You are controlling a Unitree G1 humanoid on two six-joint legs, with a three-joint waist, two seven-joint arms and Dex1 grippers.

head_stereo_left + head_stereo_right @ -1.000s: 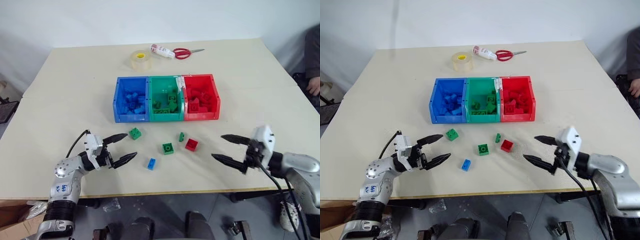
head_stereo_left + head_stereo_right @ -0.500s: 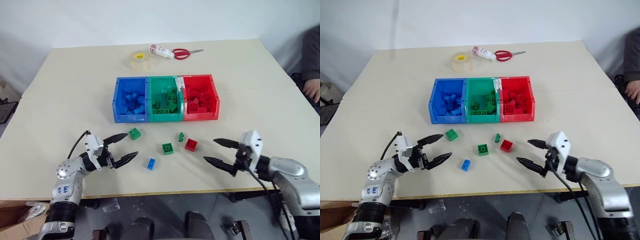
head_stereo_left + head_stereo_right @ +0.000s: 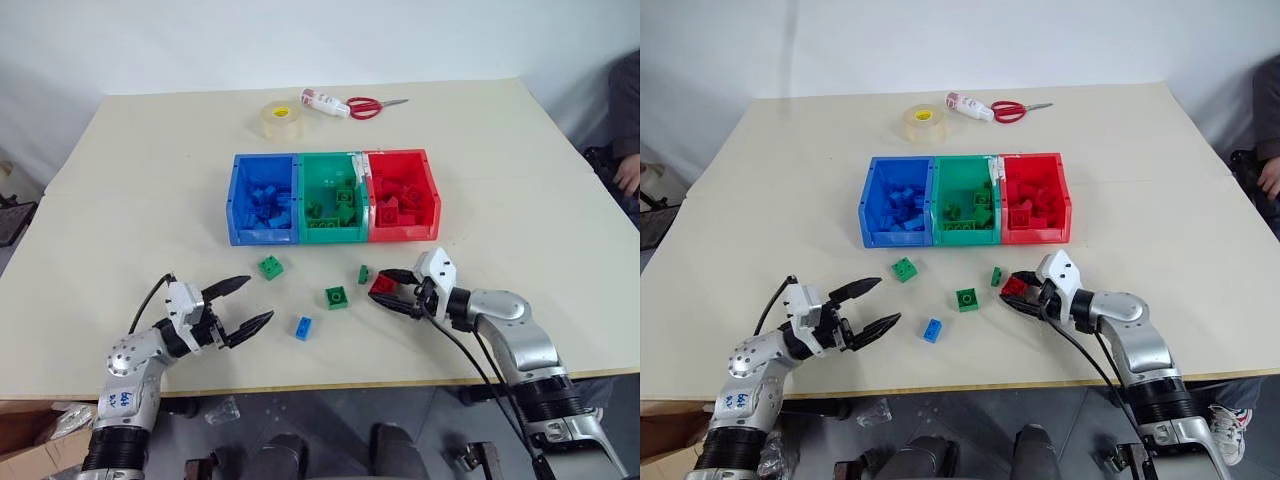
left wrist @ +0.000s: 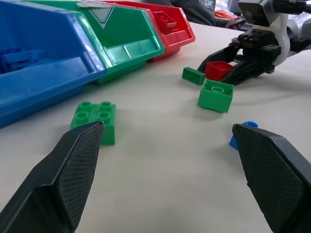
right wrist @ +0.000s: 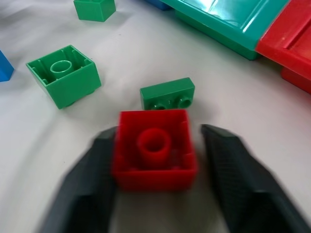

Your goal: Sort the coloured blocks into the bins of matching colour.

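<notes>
Right hand closing on the red block; left hand spread wide, empty.

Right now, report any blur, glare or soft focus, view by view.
Right wrist view: the right gripper's fingers are smeared by motion blur, while the red block between them is fairly sharp. Left wrist view: the left gripper's fingers are crisp up close; glare streaks the green bin. Left eye view: even light, the table softly shadowed.

Glossy plastic bins; matt table; textured fingers.
</notes>
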